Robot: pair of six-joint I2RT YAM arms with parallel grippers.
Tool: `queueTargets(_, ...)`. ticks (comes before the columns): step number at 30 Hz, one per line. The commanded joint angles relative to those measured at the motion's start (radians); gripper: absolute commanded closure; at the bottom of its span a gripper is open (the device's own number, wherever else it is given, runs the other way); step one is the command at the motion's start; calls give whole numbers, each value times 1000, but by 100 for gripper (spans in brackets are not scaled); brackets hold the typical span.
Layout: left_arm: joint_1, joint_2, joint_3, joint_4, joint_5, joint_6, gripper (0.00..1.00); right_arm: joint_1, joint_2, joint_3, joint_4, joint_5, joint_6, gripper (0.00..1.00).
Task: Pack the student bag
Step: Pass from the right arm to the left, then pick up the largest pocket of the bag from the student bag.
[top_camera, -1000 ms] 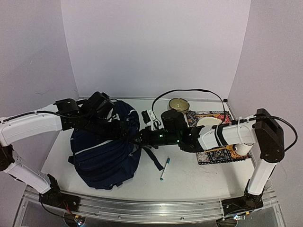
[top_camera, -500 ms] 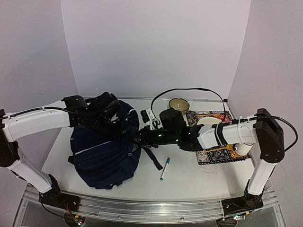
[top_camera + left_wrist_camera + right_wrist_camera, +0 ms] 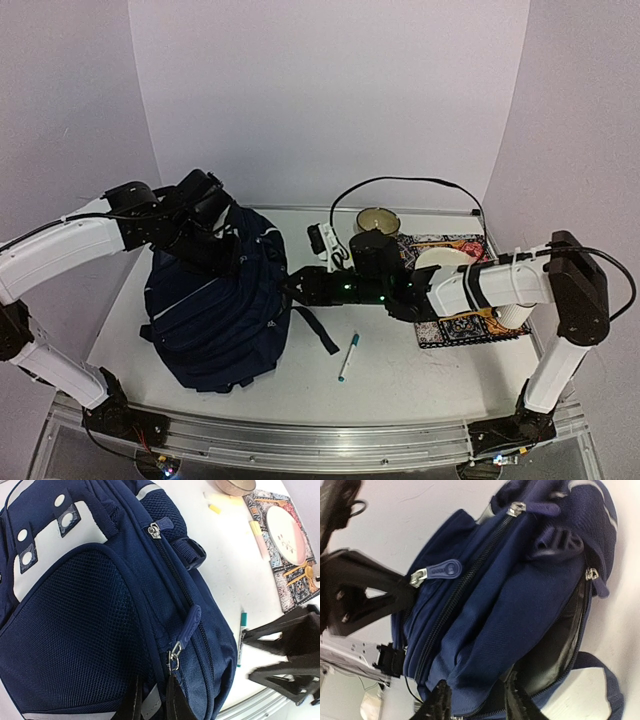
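The student bag (image 3: 215, 315), navy with grey stripes, lies on the white table to the left of centre. My left gripper (image 3: 222, 245) is at its top end. In the left wrist view it (image 3: 155, 690) is shut on a grey strip and navy fabric of the student bag (image 3: 75, 620), just below a metal zipper pull (image 3: 173, 659). My right gripper (image 3: 292, 287) is at the bag's right side. In the right wrist view its fingers (image 3: 440, 702) stand apart, with the edge of a navy flap (image 3: 485, 645) between them beside the open, dark-lined compartment (image 3: 560, 640).
A teal-capped pen (image 3: 347, 357) lies on the table right of the bag. Further right is a patterned mat (image 3: 470, 330) with a white plate (image 3: 438, 260). A round tin (image 3: 378, 220) is behind.
My left gripper has shut on the bag's top and drawn it back and left, raising that end. My right gripper, shut before, has opened at the bag's side.
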Motion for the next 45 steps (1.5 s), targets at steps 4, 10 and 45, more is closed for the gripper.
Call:
queueTargets(4, 7, -31, 110, 29, 9, 27, 100, -5, -72, -122, 116, -97, -365, 51)
queueTargets(10, 9, -24, 126, 32, 28, 24, 100, 30, -26, -159, 164, -154, -503, 49)
queueTargets(45, 11, -40, 123, 37, 65, 39, 100, 87, 138, -56, 227, -54, -654, 100)
